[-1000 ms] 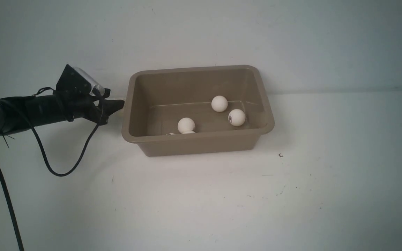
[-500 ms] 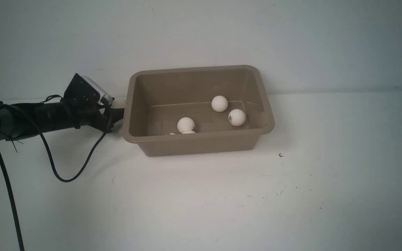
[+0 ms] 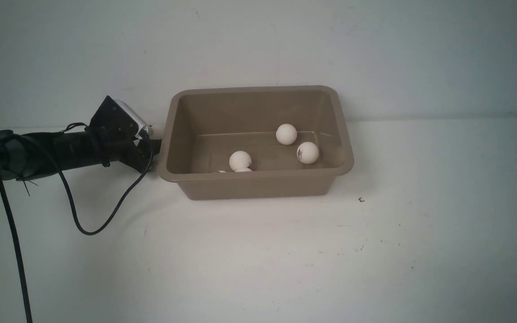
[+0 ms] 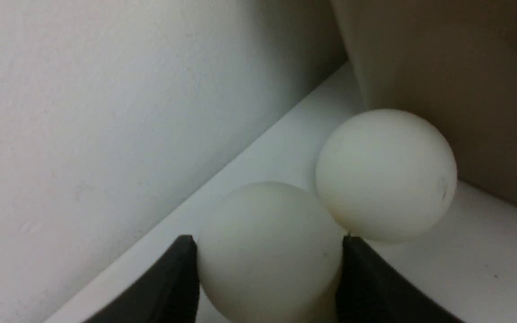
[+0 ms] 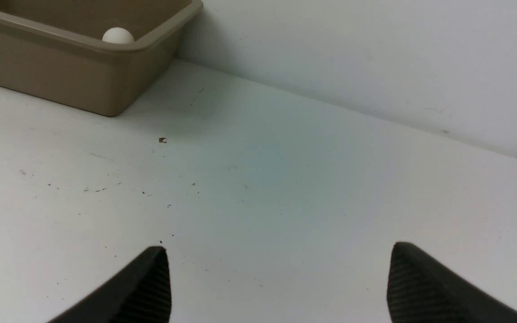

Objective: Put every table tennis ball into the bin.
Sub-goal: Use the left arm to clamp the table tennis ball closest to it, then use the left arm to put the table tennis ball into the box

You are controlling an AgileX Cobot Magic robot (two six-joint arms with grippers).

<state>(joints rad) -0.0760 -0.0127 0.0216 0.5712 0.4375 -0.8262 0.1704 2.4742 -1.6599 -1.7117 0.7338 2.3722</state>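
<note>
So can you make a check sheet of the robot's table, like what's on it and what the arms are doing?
Surface: white table, a few dark specks.
Job's things: taupe bin by the back wall; three balls in the bin show fully, two more peek over its near rim. Outside it, two balls on the table: a held ball and a loose ball touching it, next to the bin's wall.
Clutter: a small dark scrap right of the bin.
End effectors: left end effector shut on the held ball; right end effector open, holding nothing.
Cables: black cable looping from the left arm.
Surroundings: plain white wall.
</note>
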